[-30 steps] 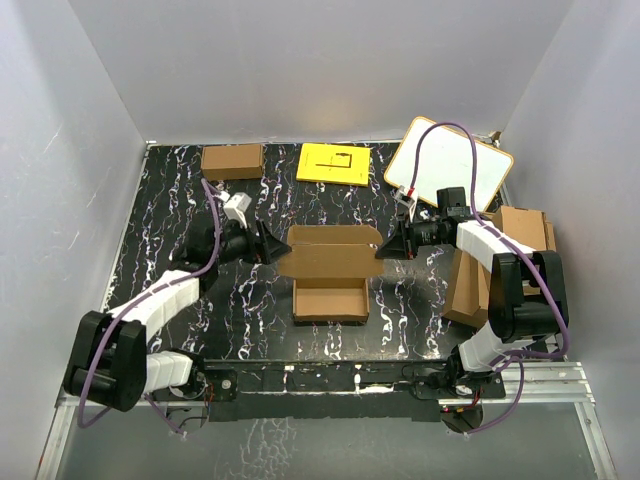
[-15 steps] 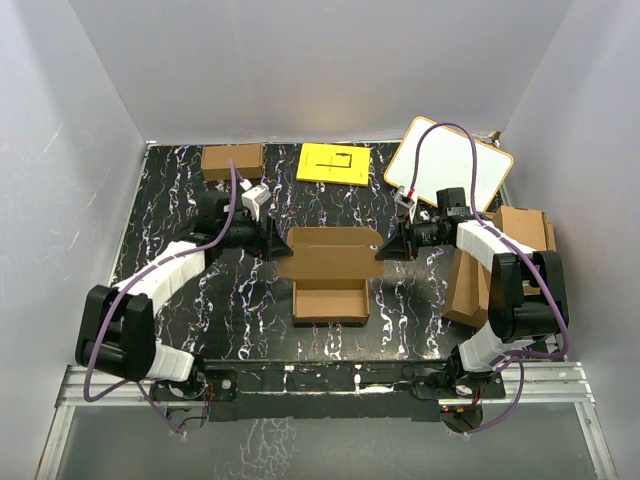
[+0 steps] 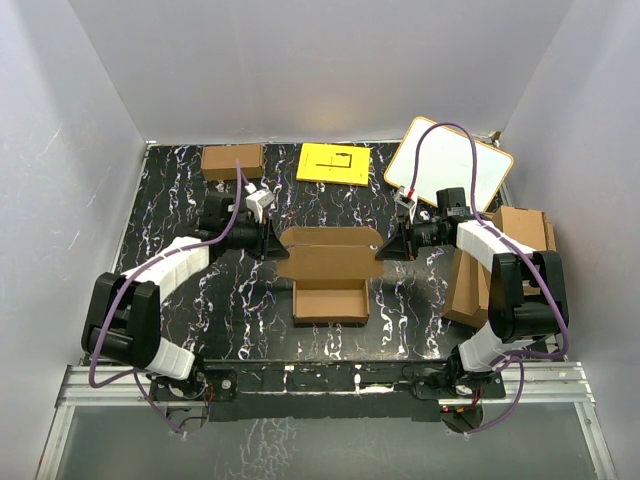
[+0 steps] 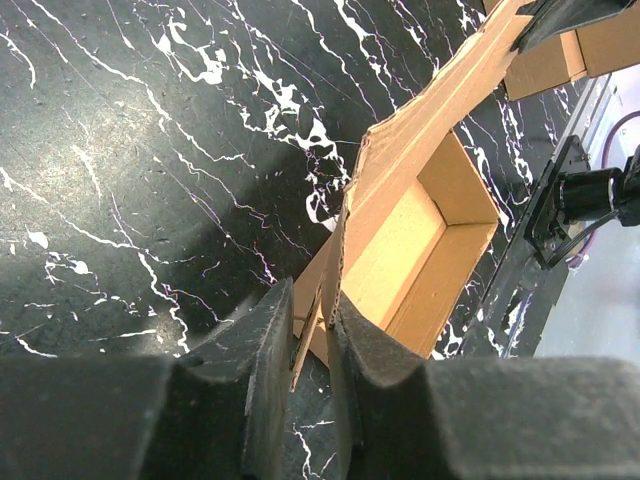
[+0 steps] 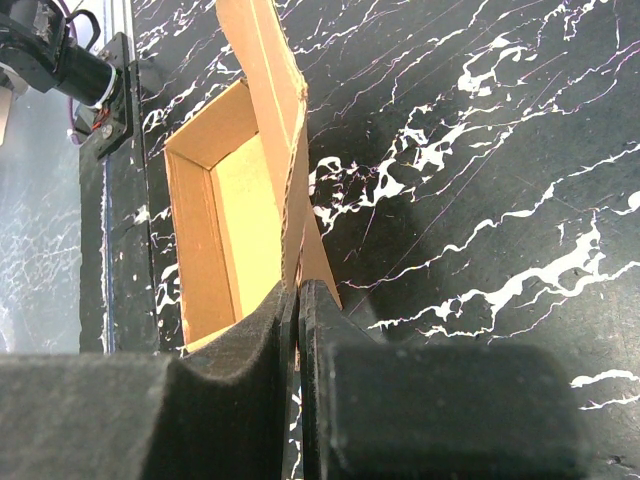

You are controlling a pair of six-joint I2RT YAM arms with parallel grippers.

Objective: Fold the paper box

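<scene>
Surface: black [image 3: 160, 200], veined in white, carrying everything below.
Small brown carton: closed [image 3: 232, 160], at the far edge of the surface near its far-left corner, well apart from the other things.
Left claw: [image 3: 272, 243] low over the surface at the left end of the paper box's raised flap. In the left wrist view [image 4: 315, 310] its jaws are drawn nearly together, one pad on each side of the flap's corner with cardboard in the slot between them, and it is still closing on that corner.
Paper box: [image 3: 330, 262] in the middle of the surface, long side running left to right between the two claws. Its open shallow tray faces up on the near side. A long flap stands up along the far side, and both wrist views show it on edge [image 4: 420, 230] [image 5: 240, 200].
Yellow sheet: [image 3: 334, 163] flat at the far edge, just beyond the box and apart from it.
Right claw: [image 3: 383, 247] at the right end of the same flap. In the right wrist view [image 5: 298, 290] its jaws are clamped tight on the thin cardboard edge.
Whiteboard: [image 3: 450, 165] tilted, at the far-right corner.
Pile of cardboard sheets: [image 3: 520, 235] at the right edge of the surface, partly hidden by the right arm.
</scene>
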